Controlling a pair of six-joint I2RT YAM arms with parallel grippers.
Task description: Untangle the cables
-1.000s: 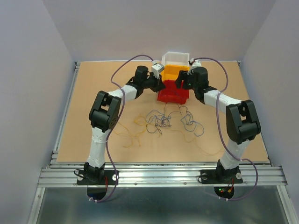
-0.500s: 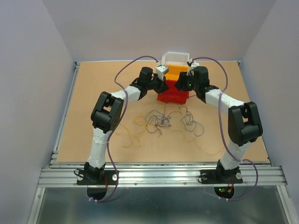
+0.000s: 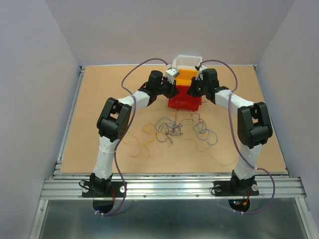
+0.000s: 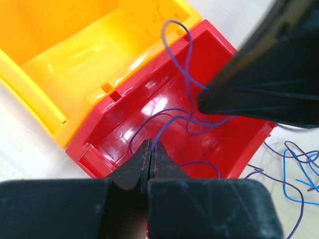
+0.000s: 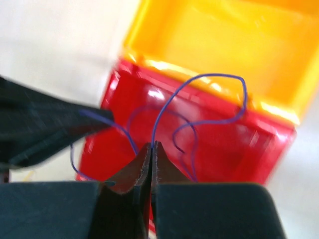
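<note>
Now the left gripper (image 4: 151,148) and the right gripper (image 5: 151,148) are both pinched shut on a very thin blue-purple wire (image 5: 214,75). It curls in loops just past their tips, over the red bin (image 4: 119,124). More skinny cables (image 3: 172,128), yellow and blue, lie tangled on the table (image 3: 94,94), closer to the robot's bases than the fingers are.

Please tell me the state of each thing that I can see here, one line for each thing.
left end effector: shut on the blue cable
right end effector: shut on the blue cable
blue cable: pinched at two places, looping over the red bin
other cables: tangled, lying on the table
red bin: upright, open
yellow bin: upright, open, visible part empty
clear bin: upright, contents cannot be seen
</note>
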